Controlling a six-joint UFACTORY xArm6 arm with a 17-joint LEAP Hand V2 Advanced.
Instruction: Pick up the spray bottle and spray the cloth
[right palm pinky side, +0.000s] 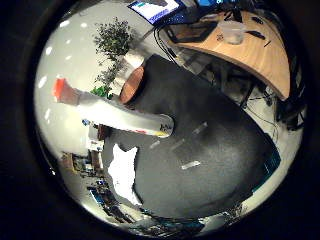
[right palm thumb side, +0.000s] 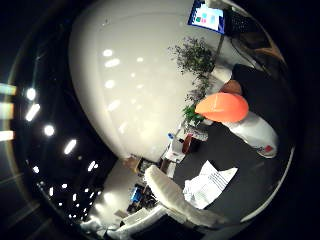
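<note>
Two things matter here, and both are in view on the dark table (right palm pinky side: 210, 150). The bottle (right palm pinky side: 117, 114), white with an orange cap, stands on the tabletop; in the little finger side view it runs from the cap at the left of the frame to its base near the centre. In the thumb side view the cap is large at the right of the frame, so I judge the bottle to be near the palm, yet nothing is wrapped round it. The cloth (right palm thumb side: 209, 184), white and crumpled, lies flat on the table near the bottle but apart from it, at the lower centre of the thumb side view and the lower left of the other.

Of the robot hand (right palm thumb side: 180, 197), only a pale finger shows, reaching across the lower part of the thumb side view toward the cloth. It looks fairly straight and touches nothing I can make out. From that, the hand looks released, though most of it is out of sight.

So, as I read it, no step of the task is finished. The bottle is not yet grasped or lifted, and the cloth shows no sign of wetting that I can tell. What is left: close round the bottle's body, lift it, aim the nozzle at the cloth, and press the sprayer.
</note>
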